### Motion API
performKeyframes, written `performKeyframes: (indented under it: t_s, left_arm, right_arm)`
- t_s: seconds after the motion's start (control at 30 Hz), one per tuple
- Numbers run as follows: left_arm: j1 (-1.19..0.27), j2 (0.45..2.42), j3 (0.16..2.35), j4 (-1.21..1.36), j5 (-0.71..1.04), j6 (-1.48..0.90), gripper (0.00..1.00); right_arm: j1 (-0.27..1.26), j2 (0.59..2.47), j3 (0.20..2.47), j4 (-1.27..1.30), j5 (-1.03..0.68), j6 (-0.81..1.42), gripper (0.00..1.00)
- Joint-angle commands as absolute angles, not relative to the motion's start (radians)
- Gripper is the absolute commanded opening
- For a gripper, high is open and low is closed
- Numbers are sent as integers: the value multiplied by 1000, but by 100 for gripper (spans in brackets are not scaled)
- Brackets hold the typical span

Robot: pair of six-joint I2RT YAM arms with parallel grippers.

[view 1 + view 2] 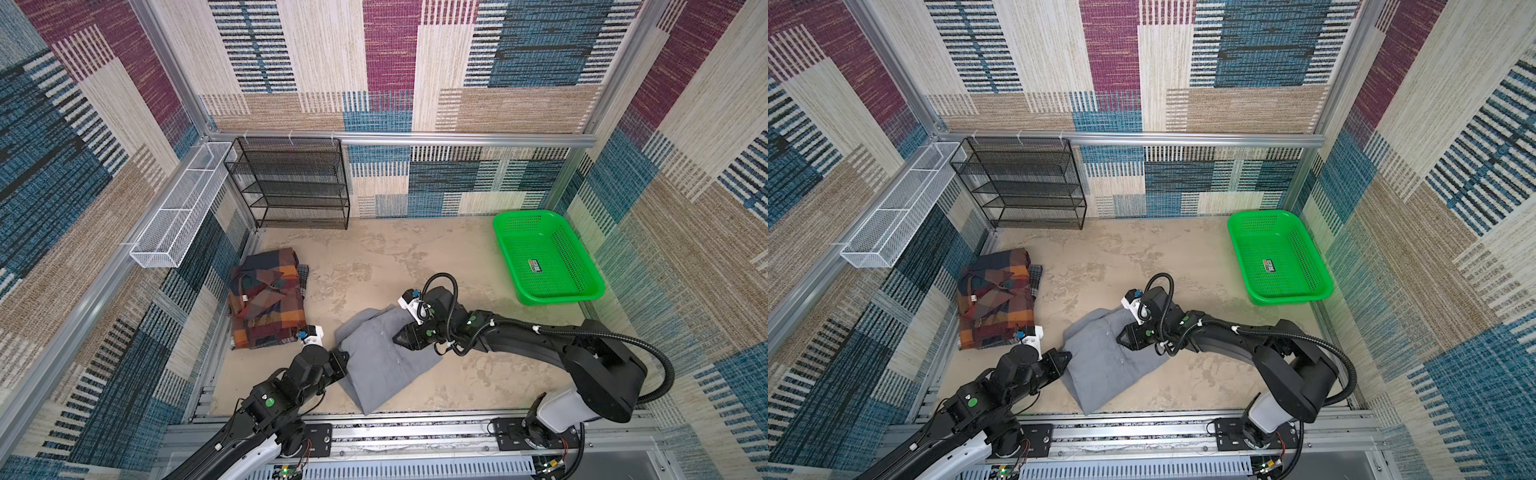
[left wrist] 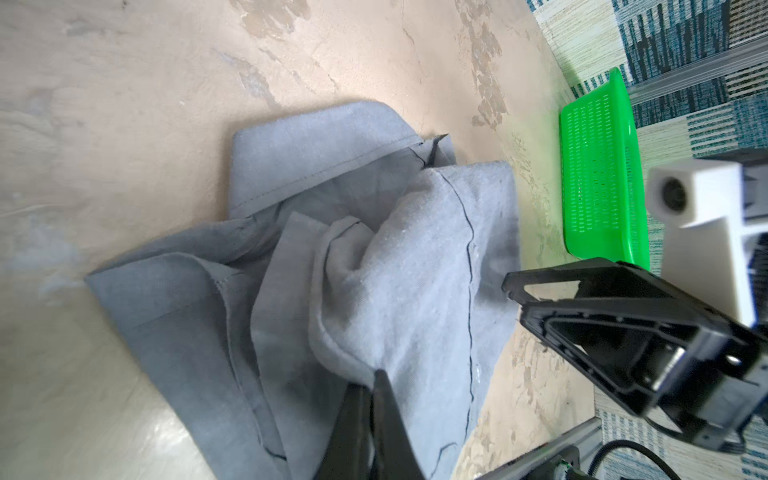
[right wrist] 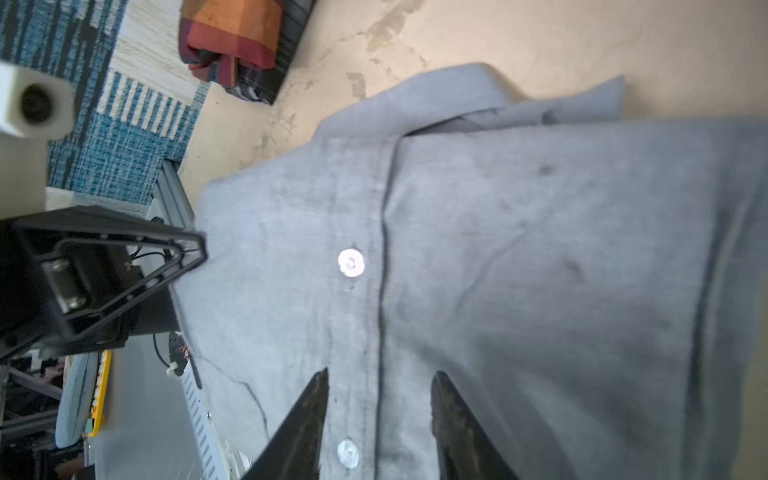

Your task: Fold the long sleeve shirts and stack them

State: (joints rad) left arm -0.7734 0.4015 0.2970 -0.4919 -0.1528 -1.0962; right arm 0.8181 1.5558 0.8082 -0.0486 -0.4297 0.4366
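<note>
gray shirt (image 1: 382, 357), plaid shirt (image 1: 268, 303), green basket (image 1: 528, 213)

gray shirt (image 3: 540, 249) blurred; sleeves apparently hidden

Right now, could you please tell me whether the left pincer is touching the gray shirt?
Touching. The left wrist view shows the left pincer shut on a bunched fold of the gray shirt, cloth pinched at its tips.
</note>
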Motion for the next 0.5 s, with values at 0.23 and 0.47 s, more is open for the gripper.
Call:
performKeyframes:
  t_s: [0.23, 0.47]
  left_arm:
    - [-939, 436, 304, -601, -366, -1213, 0]
    - [-937, 580, 296, -455, -334, -1193, 0]
  right_arm:
    - [944, 1687, 869, 4, -310, 442, 49]
    - [894, 1823, 824, 58, -302, 468, 49]
